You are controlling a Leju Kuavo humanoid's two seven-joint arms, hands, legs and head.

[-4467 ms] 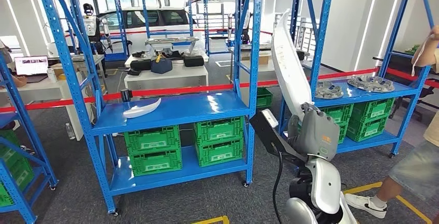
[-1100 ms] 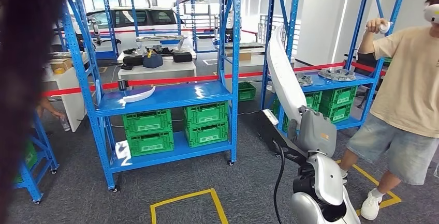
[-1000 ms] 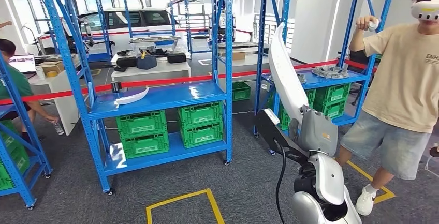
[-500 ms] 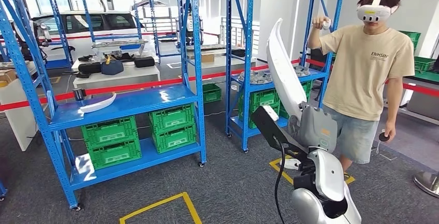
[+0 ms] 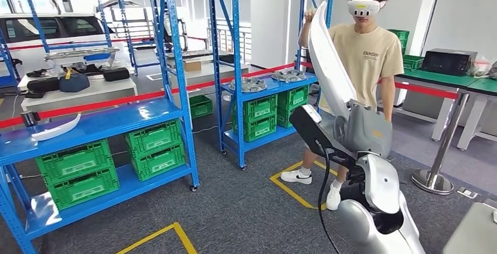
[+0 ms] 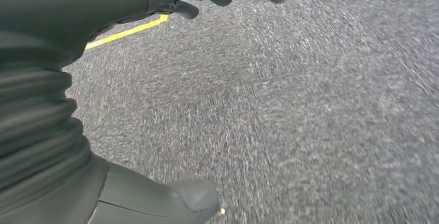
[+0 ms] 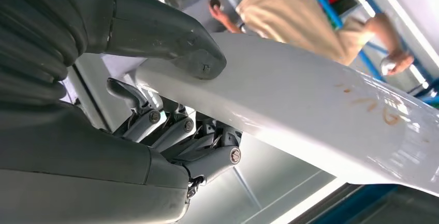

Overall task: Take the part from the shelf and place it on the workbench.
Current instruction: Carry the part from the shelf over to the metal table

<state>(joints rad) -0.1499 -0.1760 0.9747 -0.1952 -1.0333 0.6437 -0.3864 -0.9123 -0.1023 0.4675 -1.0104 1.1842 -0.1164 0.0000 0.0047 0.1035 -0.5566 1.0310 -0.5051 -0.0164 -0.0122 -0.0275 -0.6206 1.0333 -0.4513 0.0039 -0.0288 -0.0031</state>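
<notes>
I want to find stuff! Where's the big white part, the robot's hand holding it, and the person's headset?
white part (image 5: 326, 60), head view, middle of its long curved panel.
right hand (image 7: 171, 63), right wrist view, thumb pressing the part.
headset (image 5: 364, 7), head view, front visor.

- Industrial workshop or test hall.
- Blue steel shelving racks (image 5: 176, 60) left and centre, green crates (image 5: 76, 160) stacked below.
- Grey carpet floor (image 5: 234, 207) with yellow tape lines (image 5: 293, 189).
- White car (image 5: 53, 25) upper left, behind red barrier tape (image 5: 105, 101).

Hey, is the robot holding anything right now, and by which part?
Yes. The right hand grips the long white curved panel near its lower end; the left hand holds nothing.
</notes>
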